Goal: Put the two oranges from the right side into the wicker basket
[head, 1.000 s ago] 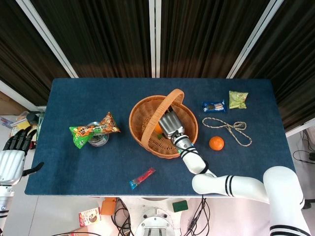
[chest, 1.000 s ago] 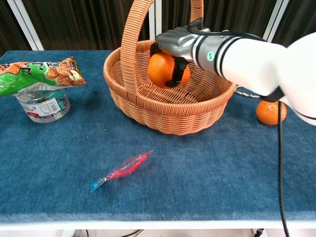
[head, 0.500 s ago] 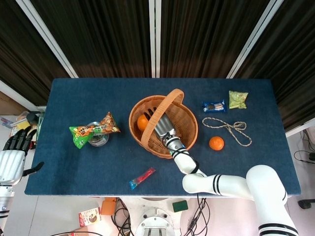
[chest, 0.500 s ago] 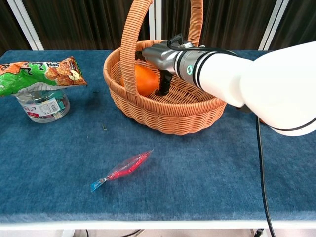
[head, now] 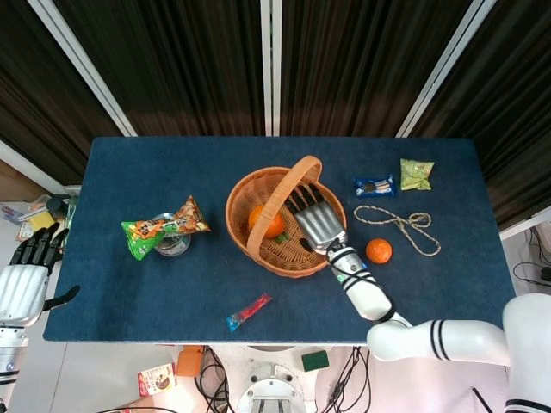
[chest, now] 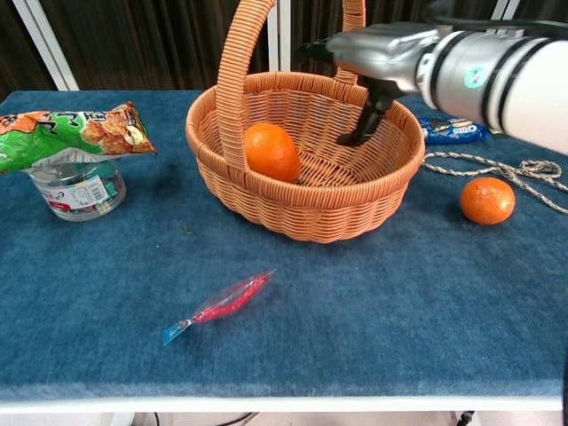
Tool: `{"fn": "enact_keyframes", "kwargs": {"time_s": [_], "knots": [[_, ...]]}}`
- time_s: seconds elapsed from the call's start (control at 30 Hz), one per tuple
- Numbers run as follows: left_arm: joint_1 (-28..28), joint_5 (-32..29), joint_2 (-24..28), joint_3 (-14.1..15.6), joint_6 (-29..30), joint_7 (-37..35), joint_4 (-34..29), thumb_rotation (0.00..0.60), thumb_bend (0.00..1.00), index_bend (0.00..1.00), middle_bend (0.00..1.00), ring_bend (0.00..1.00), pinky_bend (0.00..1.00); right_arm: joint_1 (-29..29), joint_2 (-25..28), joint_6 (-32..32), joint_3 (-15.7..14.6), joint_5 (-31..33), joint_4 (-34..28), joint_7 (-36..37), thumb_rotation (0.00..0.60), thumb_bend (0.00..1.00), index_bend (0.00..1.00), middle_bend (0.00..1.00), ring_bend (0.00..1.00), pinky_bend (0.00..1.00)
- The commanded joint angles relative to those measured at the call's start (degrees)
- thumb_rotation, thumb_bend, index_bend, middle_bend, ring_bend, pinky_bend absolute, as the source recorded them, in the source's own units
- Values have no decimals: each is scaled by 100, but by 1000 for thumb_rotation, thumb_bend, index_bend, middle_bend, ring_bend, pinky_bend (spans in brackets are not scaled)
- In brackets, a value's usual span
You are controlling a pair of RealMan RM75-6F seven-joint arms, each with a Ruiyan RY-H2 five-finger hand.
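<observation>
One orange (head: pixel 266 221) (chest: pixel 272 152) lies inside the wicker basket (head: pixel 250 194) (chest: pixel 306 217), on its left side next to the handle. A second orange (head: pixel 379 250) (chest: pixel 487 200) sits on the blue cloth to the right of the basket. My right hand (head: pixel 318 221) (chest: pixel 380 55) hovers over the basket's right half, fingers spread and holding nothing. My left hand (head: pixel 24 282) hangs off the table's left edge, fingers apart, empty.
A snack bag (head: pixel 164 227) lies on a clear tub (chest: pixel 75 191) at the left. A red sachet (head: pixel 249 311) (chest: pixel 222 305) lies near the front edge. A rope (head: pixel 398 224), a blue cookie pack (head: pixel 374 185) and a green packet (head: pixel 416 174) lie at the back right.
My right hand has let go of the orange, which now rests in the basket. The hand has lifted and moved right across the basket.
</observation>
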Motion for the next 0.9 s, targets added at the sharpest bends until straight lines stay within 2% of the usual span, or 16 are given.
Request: {"fn": "enact_keyframes", "kwargs": {"time_s": [0.03,0.1,0.2,0.33,0.57,0.73,0.9], "knots": [[-22,-9,-20,11,-58,41,-5,600,127,52,21,19,146,-905,1236,348,-435,-577,-1109,943,600,248,1,1,0,0],[-32,-19,-25,13,-84,71,-16,600,127,51,20,19,146,-1253,1550,524,-621,-1051,-1257,1358,600,248,14,18,0,0],[-25,-30,-31,6,-66,106,-37,600,127,51,21,19,146,-1845,1866,884,-1007,-1853,-1085,2004,600,248,28,45,0,0],[-18,-37,-35,2,-50,130,-51,600,127,52,20,19,146,-2220,1903,886,-1324,-2089,-492,2334,600,249,36,57,0,1],[-23,-50,-43,-2,-59,170,-64,600,127,52,21,19,146,-2145,1514,-17,-1405,-1654,469,2305,600,248,71,65,0,20],[-20,-63,-34,-6,-59,146,-53,600,127,51,21,19,146,-2059,1049,-267,-1309,-1532,948,2111,600,250,65,6,0,33],[-22,-61,-22,-7,-62,97,-35,600,127,52,20,19,146,-2004,701,-527,-1236,-1529,1301,2187,600,267,47,0,0,113]]}}
